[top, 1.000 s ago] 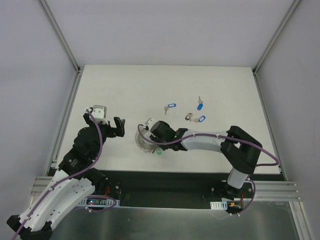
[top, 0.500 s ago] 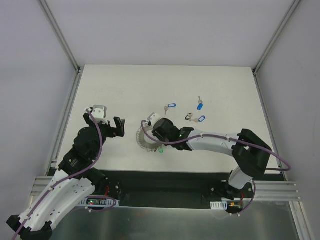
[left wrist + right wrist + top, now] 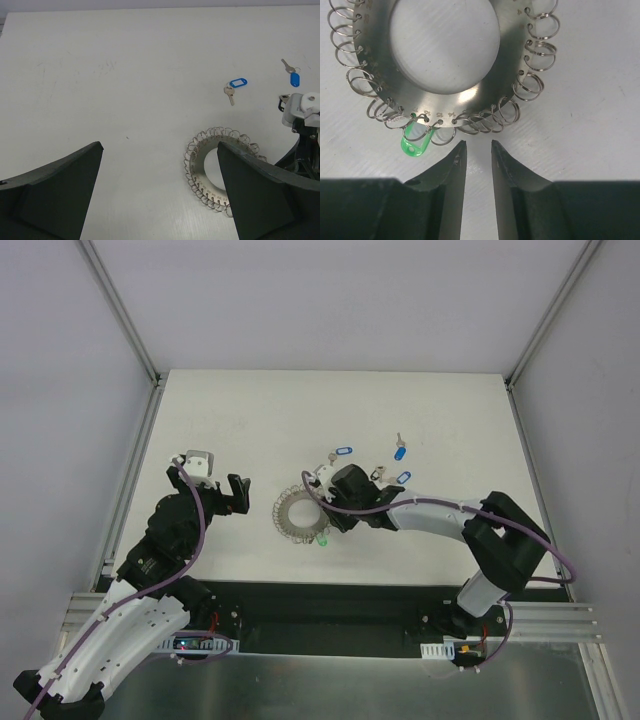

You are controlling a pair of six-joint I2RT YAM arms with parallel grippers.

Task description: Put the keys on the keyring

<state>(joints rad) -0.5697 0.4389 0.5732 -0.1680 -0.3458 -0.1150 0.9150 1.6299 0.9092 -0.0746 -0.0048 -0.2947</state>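
The keyring (image 3: 283, 521) lies flat on the white table, with a green tag (image 3: 322, 542) at its near right edge. My right gripper (image 3: 324, 523) is at that edge. In the right wrist view its jaws (image 3: 476, 144) stand narrowly apart and empty, just short of the keyring (image 3: 485, 100) and right of the green tag (image 3: 415, 145). Blue-tagged keys lie behind it (image 3: 342, 452), (image 3: 400, 452), (image 3: 403, 478), with a dark-tagged key (image 3: 378, 473) beside the last. My left gripper (image 3: 240, 495) is open and empty, left of the ring. The left wrist view shows the left gripper (image 3: 160, 146), the keyring (image 3: 200, 170) and a blue-tagged key (image 3: 236, 84).
Metal frame rails run along the table's left (image 3: 135, 470) and right (image 3: 535, 470) edges. The right arm's wrist (image 3: 305, 110) shows at the right of the left wrist view, beside another blue-tagged key (image 3: 294, 79).
My right gripper has moved right and back off the keyring, which was partly under it and now lies flat and mostly in view. The left arm has not moved.
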